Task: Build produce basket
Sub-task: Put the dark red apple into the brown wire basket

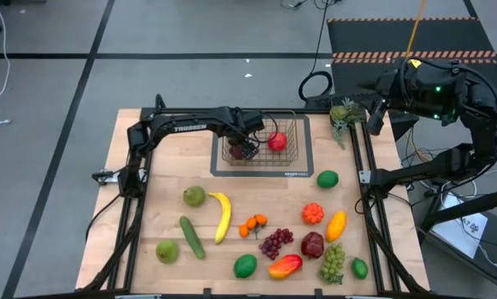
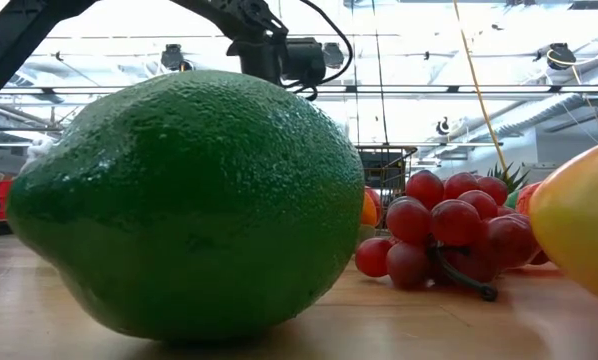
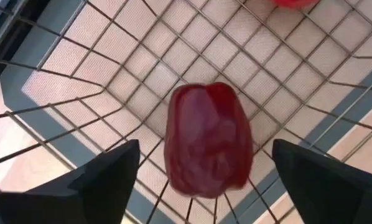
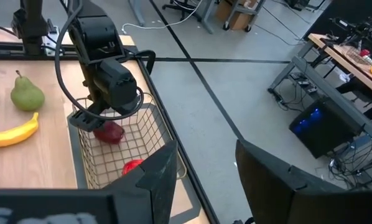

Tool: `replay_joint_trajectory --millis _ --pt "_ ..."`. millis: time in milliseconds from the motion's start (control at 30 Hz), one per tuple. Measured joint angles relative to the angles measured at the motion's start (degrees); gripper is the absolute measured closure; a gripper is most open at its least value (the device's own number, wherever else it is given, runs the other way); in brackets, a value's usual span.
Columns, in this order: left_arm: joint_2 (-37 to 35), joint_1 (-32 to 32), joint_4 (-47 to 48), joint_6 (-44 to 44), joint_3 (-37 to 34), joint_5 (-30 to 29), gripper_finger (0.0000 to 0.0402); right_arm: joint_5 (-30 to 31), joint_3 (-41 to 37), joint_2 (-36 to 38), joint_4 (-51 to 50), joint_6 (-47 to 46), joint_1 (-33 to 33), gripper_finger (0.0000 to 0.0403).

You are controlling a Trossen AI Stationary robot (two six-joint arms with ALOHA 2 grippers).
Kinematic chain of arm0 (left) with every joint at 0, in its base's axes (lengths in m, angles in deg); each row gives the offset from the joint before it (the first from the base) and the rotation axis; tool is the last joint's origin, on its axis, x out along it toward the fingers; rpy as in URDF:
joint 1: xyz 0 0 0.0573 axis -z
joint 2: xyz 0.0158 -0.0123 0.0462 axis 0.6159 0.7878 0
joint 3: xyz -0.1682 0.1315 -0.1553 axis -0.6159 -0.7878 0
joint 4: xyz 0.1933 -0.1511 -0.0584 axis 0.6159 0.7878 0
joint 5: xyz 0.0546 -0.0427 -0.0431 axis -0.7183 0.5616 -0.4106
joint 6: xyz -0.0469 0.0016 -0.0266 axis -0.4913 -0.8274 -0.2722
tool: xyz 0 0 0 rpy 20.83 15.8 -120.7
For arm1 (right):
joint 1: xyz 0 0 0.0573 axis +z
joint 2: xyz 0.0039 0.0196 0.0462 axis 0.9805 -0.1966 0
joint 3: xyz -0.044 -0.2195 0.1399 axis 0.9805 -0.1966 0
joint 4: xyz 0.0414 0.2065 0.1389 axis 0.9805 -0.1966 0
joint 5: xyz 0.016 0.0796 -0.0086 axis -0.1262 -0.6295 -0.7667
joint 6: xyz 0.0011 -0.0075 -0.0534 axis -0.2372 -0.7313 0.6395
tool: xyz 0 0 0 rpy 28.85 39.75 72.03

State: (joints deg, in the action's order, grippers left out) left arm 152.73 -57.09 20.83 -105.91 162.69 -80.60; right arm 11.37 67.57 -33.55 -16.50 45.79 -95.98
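The wire basket (image 1: 292,156) stands on a grey mat at the table's far middle. My left gripper (image 1: 247,148) reaches down into its left half and is open. A dark red apple (image 3: 208,140) lies on the mesh floor between the two fingers (image 3: 102,180), with a gap on either side. From the right wrist view, the same apple (image 4: 109,132) shows just under the left gripper (image 4: 96,121). A brighter red fruit (image 1: 277,141) lies in the basket's right half. My right gripper (image 1: 375,116) hangs raised off the table's far right corner, open and holding nothing.
Loose produce covers the near half of the table: a pear (image 1: 194,196), banana (image 1: 223,216), cucumber (image 1: 192,237), lime (image 1: 327,178), purple grapes (image 1: 275,243), green grapes (image 1: 333,262) and mango (image 1: 284,266). A spiky green piece (image 1: 344,116) lies at the far right edge.
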Motion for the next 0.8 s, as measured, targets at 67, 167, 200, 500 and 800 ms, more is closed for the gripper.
replay_joint_trajectory --millis 67,167,200,500,800 --pt "-0.17 0.02 1.39 -0.11 0.0 0.07 0.0022 -0.01 0.0 -0.01 -0.01 -0.34 0.0 0.0243" --pt "-0.72 0.15 2.36 -0.14 0.41 0.17 0.002 -0.04 0.0 -0.02 -0.04 -2.25 0.0 0.0243" --pt "-1.09 0.15 3.15 0.16 0.76 0.17 0.0022 -0.04 0.0 -0.02 -0.06 -3.3 0.0 0.0243" --pt "-2.28 0.73 13.12 0.51 12.3 -0.02 0.0067 -0.55 0.0 -0.03 -0.55 -18.51 0.2 0.0243" --pt "-2.5 2.58 23.29 2.57 29.31 -0.09 0.0128 -11.48 0.02 -0.86 -0.79 -41.13 0.86 0.0243"
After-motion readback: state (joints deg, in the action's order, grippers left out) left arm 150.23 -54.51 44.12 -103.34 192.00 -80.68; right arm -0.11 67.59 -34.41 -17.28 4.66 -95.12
